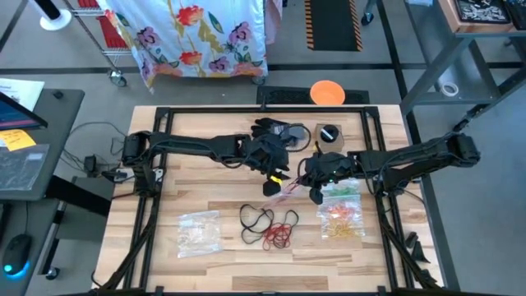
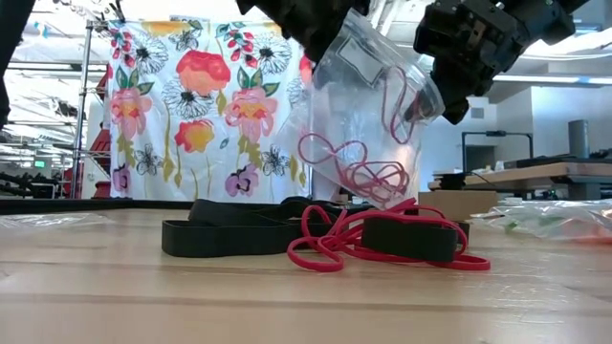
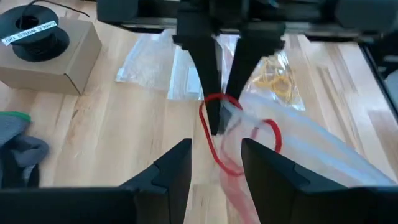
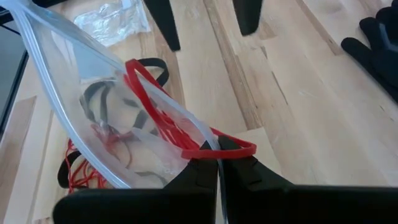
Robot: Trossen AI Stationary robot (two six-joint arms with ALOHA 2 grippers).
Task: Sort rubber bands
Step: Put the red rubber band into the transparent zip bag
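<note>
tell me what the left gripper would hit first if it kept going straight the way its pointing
Probably the clear bag and the red rubber band at its mouth, pinched by the right gripper just ahead of the left gripper; depth is uncertain.

Both arms reached in from the table's sides toward its middle, their wrists close together above the boards. The left gripper (image 1: 275,182) hung raised with its fingers (image 3: 177,168) parted, the gap between them plain in its own wrist view. The right gripper (image 1: 311,182) faced it just beside, jaws pinched together (its two fingers (image 4: 205,171) met at the tips), and in the low view both showed only at the top, well clear of the tabletop.
</note>
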